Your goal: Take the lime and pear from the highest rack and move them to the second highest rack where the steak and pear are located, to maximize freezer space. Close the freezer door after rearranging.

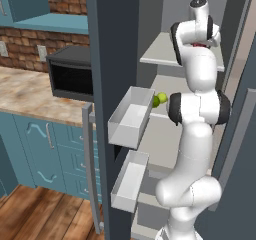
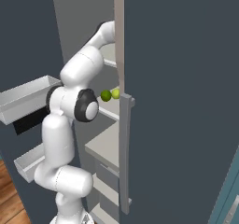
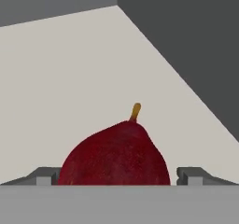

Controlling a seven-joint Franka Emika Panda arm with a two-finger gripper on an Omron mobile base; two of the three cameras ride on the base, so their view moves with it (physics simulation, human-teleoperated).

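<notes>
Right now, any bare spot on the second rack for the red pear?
Second rack: lime and small pear crowd its door-side front; the middle looks bare. Top shelf is bare beyond the red pear between the pincer tips.

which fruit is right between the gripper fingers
The dark red pear, with its stem, sits between the fingertips; the green lime and pale yellow-green pear lie a shelf lower.

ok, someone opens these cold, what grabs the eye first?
The dark red pear looms low in the hand view, sitting between the gripper jaws on a pale grey shelf. In the left base view the white arm reaches deep into the open freezer, past the door's two white bins. Two small green balls, the lime and the yellow-green pear, peek out beside the arm in the right base view.
</notes>
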